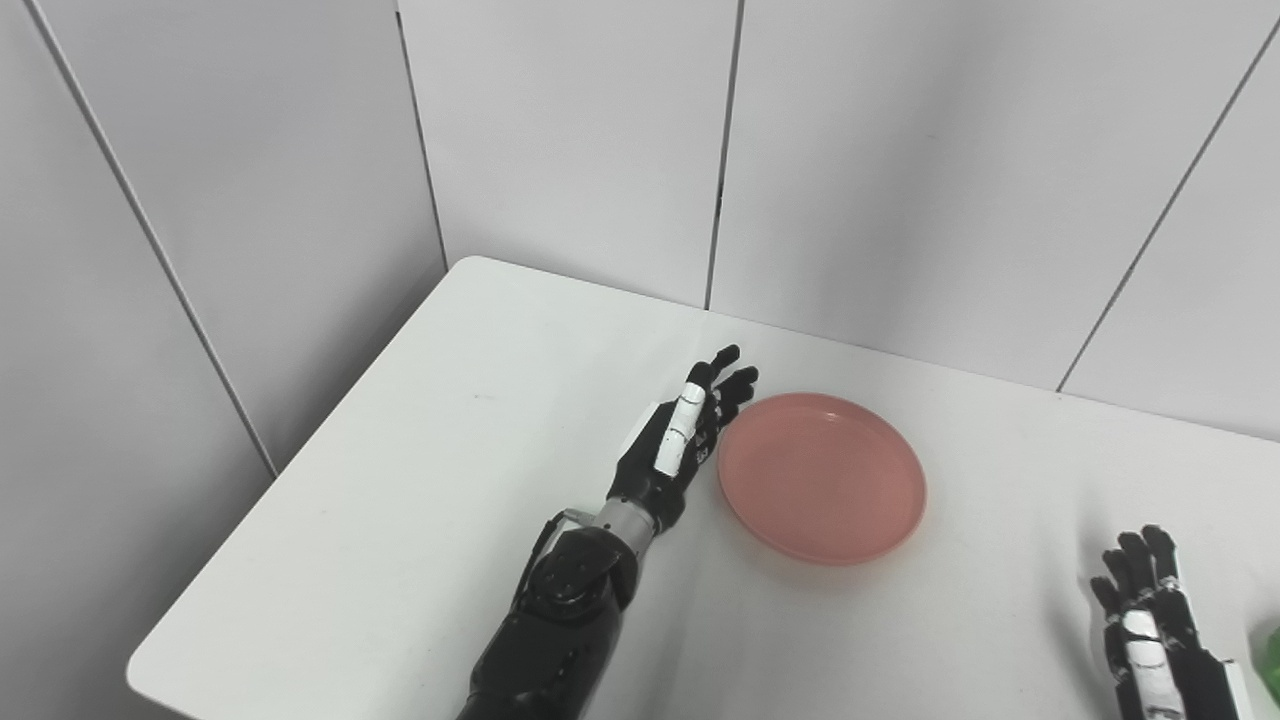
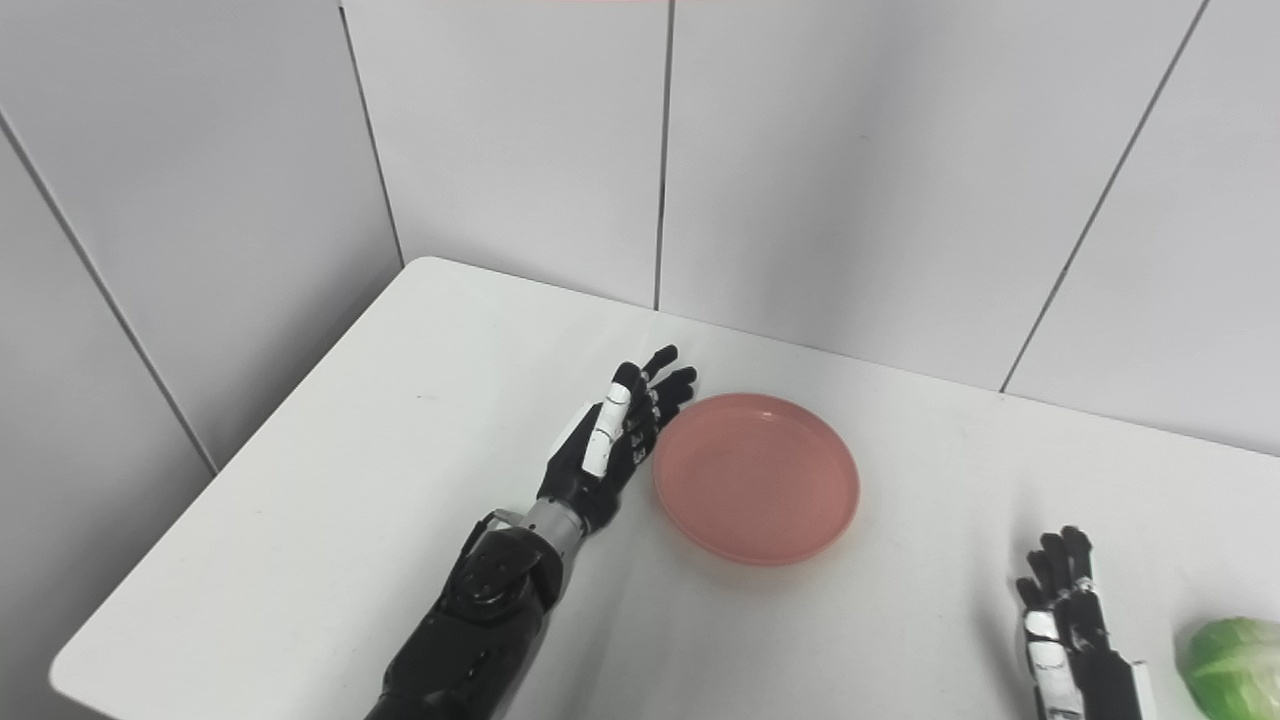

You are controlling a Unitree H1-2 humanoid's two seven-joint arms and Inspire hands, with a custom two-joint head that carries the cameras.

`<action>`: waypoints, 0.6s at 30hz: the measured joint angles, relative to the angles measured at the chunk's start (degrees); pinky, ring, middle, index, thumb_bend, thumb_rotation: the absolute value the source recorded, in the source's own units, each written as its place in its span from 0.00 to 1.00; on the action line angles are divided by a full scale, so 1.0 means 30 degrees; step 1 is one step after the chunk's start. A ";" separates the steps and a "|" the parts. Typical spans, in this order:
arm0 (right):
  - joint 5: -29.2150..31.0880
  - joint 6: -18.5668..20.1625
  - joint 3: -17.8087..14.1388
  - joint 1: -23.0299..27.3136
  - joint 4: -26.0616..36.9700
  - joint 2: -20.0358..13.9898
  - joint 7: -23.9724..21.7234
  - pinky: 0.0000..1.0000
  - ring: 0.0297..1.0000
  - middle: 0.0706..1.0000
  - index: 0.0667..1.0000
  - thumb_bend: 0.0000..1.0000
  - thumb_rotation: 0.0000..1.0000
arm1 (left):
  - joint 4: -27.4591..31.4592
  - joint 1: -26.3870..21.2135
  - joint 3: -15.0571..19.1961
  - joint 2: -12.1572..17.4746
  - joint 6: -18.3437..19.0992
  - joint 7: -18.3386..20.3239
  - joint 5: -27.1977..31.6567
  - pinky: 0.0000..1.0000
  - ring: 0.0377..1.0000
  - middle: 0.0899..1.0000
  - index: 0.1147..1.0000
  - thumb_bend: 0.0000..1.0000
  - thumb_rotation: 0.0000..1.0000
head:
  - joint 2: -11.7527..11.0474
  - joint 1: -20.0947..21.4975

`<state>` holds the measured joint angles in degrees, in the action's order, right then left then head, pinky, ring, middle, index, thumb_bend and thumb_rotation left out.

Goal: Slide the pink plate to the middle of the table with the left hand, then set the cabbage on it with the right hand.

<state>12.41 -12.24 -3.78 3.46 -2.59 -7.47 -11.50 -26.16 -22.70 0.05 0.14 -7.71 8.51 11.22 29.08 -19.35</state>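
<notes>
1. Pink plate (image 1: 821, 478): flat on the white tabletop (image 1: 420, 470), round, shallow, nothing on it, close to the middle of the visible surface.
2. Left hand (image 1: 680, 432): at the plate's 9 o'clock, set on edge with the palm turned toward the rim, fingers (image 1: 727, 372) straight and slightly spread, reaching toward 1 o'clock, holding nothing. Fingertips just beside the rim at about 10 o'clock; actual contact not clear from either view.
3. Left arm: entering from the bottom edge at about 7 o'clock of the plate, black forearm with a silver wrist ring, angled up toward the hand.
4. Right hand (image 2: 1070, 620): at the plate's 4 o'clock, well apart from it, low near the bottom edge, fingers extended and a little apart, holding nothing.
5. Cabbage (image 2: 1235, 665): green, leafy, on the tabletop just beside the right hand at its 3 o'clock, not touched by it, cut off by the picture's corner; well apart from the plate at about 4 o'clock.
6. White wall panels (image 1: 570, 140): behind the tabletop from 9 to 3 o'clock, meeting at dark vertical seams.
</notes>
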 measured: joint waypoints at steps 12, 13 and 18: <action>-0.1671 0.1375 0.0322 -0.0479 0.2207 0.0322 0.1173 1.00 0.91 0.92 0.94 0.68 0.75 | 0.2012 0.1208 -0.0946 -0.0057 0.1309 0.0956 -0.0019 0.98 0.91 0.90 0.91 0.82 0.99 | 0.0793 0.3166; -0.1889 0.1552 0.0397 -0.0571 0.2356 0.0403 0.1258 1.00 0.92 0.92 0.94 0.69 0.74 | 0.2412 0.1421 -0.1078 -0.0091 0.1506 0.0986 -0.0032 0.98 0.92 0.90 0.91 0.83 0.99 | 0.0852 0.3343; -0.2430 0.2132 0.0871 -0.0826 0.2759 0.0637 0.1294 0.99 0.91 0.92 0.94 0.66 0.73 | 0.3150 0.2020 -0.1466 -0.0029 0.1683 0.1257 -0.0194 0.98 0.93 0.91 0.92 0.83 0.98 | 0.1174 0.4600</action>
<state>5.12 -5.84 -1.16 0.98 5.69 -5.56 -7.61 -16.71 -16.64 -4.35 0.05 -2.66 12.28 10.64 32.60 -5.55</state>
